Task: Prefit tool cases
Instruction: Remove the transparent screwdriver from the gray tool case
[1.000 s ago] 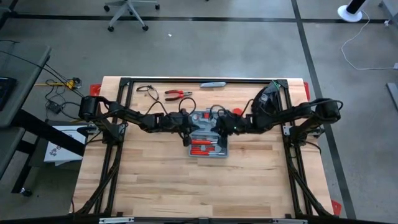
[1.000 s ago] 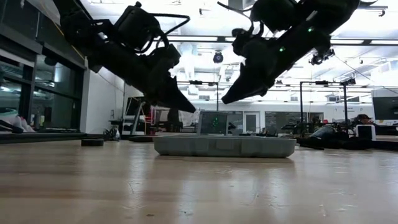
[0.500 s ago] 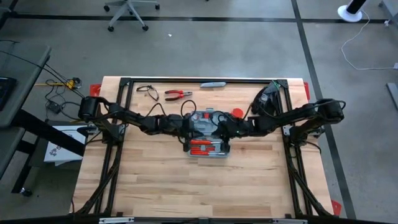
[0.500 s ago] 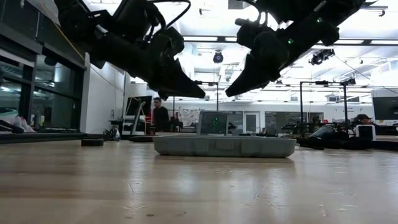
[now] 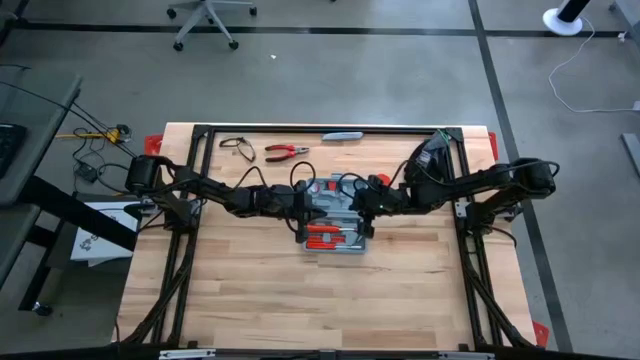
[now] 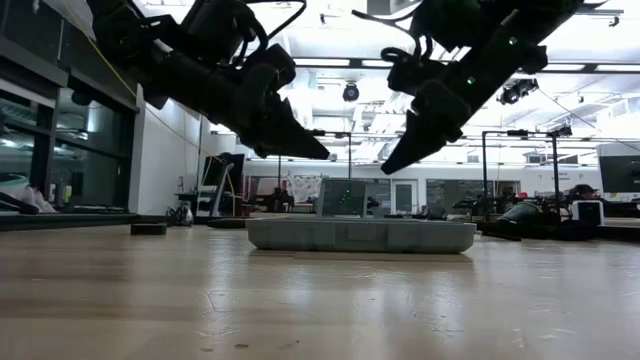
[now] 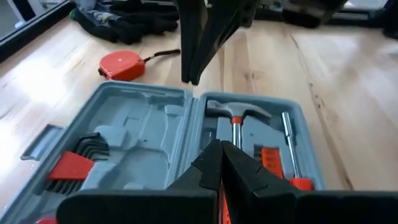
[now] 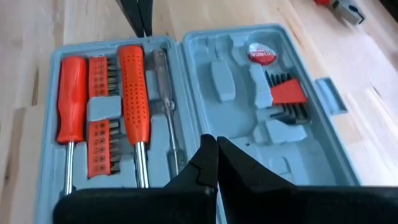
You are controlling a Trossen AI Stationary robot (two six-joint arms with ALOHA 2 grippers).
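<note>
Open tool case (image 5: 335,222) unmoved, right gripper (image 6: 385,168) drawn back and lower, left gripper (image 6: 325,155) shifted slightly, jaws pinched empty

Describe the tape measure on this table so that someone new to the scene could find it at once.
Start at the open grey-blue tool case in the middle of the wooden table, where both arms meet. Just beyond its far right corner, beside the right arm, lies the tape measure. It is a small round red housing, unlike the long-handled red pliers farther left and the red-handled tools inside the case.
</note>
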